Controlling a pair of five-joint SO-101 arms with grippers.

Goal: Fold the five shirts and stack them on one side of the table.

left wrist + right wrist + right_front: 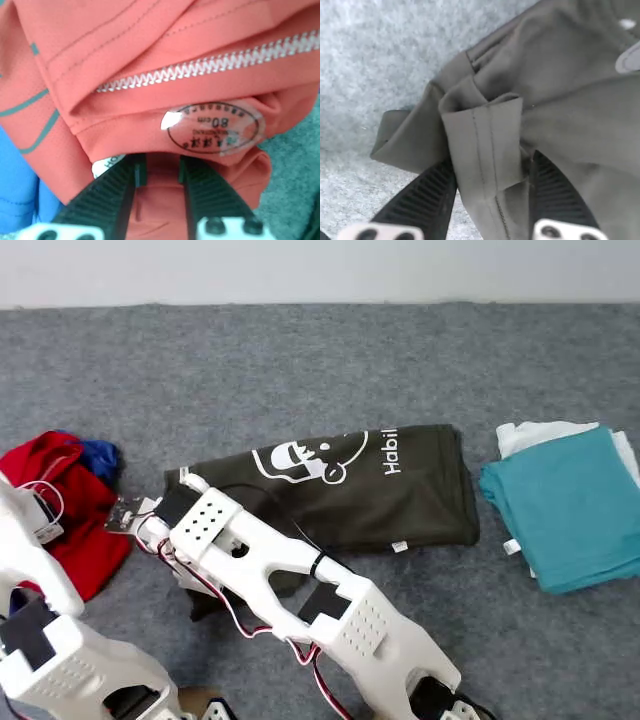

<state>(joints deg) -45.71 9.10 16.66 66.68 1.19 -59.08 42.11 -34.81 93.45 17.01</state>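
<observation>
A dark olive shirt [400, 495] with white print lies spread across the middle of the grey table. My right gripper [150, 522] is at its near-left end. In the right wrist view the right gripper [492, 192] is part open at a stitched hem fold of that olive shirt [570, 110]. A crumpled red shirt [75, 510] lies at the far left with a blue shirt [98, 455] bunched behind it. My left gripper [159, 172] is part open at the red shirt [150, 45], close under a round size sticker; the blue shirt [15, 180] shows beside it.
A folded teal shirt [565, 510] lies on top of a white shirt [540, 433] at the right edge of the table. Grey carpet-like table surface [300, 370] stretches open behind the shirts up to the pale wall.
</observation>
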